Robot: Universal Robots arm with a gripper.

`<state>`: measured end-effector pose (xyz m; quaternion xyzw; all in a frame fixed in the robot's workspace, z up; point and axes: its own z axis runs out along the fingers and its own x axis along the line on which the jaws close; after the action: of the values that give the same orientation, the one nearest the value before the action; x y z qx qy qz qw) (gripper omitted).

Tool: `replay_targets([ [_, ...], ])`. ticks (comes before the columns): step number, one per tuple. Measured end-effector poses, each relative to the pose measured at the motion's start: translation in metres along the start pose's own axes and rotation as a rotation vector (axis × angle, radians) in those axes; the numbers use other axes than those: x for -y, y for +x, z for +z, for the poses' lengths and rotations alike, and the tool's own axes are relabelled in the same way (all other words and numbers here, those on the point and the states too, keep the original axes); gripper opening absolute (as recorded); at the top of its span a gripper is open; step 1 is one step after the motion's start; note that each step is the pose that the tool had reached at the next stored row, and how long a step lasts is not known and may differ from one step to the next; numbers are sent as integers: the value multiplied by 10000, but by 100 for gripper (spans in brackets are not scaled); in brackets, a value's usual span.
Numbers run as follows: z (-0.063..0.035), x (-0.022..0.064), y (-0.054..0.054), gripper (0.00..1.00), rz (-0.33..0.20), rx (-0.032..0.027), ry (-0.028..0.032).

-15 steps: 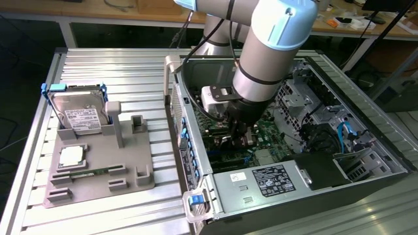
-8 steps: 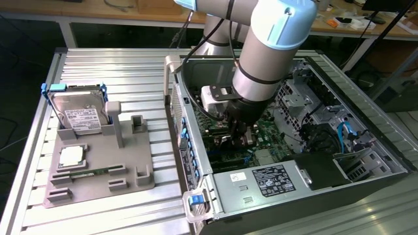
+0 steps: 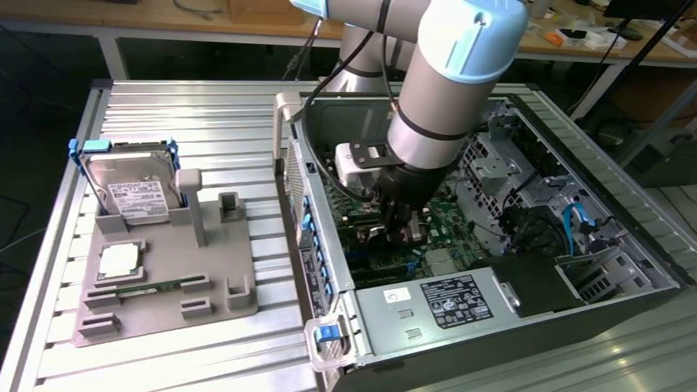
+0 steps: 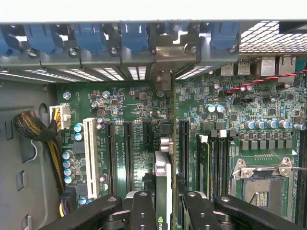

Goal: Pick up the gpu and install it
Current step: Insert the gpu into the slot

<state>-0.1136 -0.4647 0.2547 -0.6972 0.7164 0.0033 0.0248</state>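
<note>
Inside the big open computer case [image 3: 637, 261], over the green board [image 4: 124, 103], the gpu [image 4: 163, 182] stands on its thin edge, the gripper [image 4: 165, 211] clamped on it. If it tips or misses its slot, it could jam or scrape small parts [image 4: 78, 128]. Its long side runs toward the exterior view's left wall, silver bracket [image 4: 170, 50] first.

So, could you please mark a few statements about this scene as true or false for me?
1. The claw grips the gpu edge-on over the motherboard. True.
2. The hard drive sits inside the computer case. False: it stands in the grey tray outside it.
3. A memory stick lies on that tray. True.
4. The case's side panel is on. False: the case is open, motherboard exposed.
</note>
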Motion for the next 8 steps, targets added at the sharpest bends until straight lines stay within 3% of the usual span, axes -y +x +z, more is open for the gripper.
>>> replay_targets([
  [8, 24, -1, 1, 27, 0, 2, 2],
])
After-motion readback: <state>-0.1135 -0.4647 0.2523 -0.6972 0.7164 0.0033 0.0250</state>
